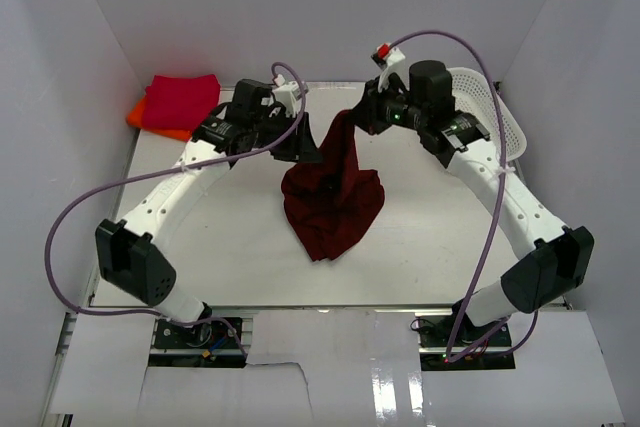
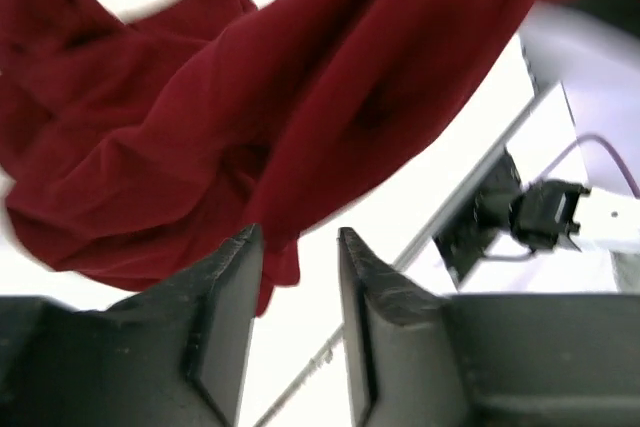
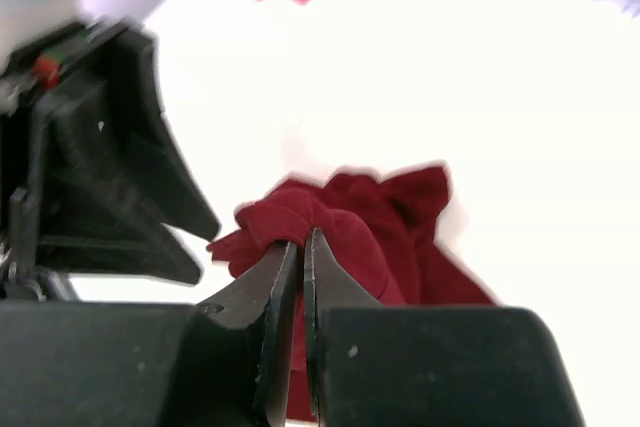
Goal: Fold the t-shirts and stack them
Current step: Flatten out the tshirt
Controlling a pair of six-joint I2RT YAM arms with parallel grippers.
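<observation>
The white-shelled left arm (image 1: 170, 197) and right arm (image 1: 510, 209) carry bulky black joint housings. A thin lilac cable (image 1: 62, 237) loops along each. Behind the right claw (image 3: 303, 242) glows a small green light (image 1: 397, 117); the left claw (image 2: 298, 237) has matte black wedge-shaped fingers (image 2: 225, 317).

The white table (image 1: 220, 247) bears the bunched maroon shirt (image 1: 335, 205) mid-way, an orange shirt (image 1: 138, 115) far-left and a mesh basket (image 1: 497, 107) far-right
</observation>
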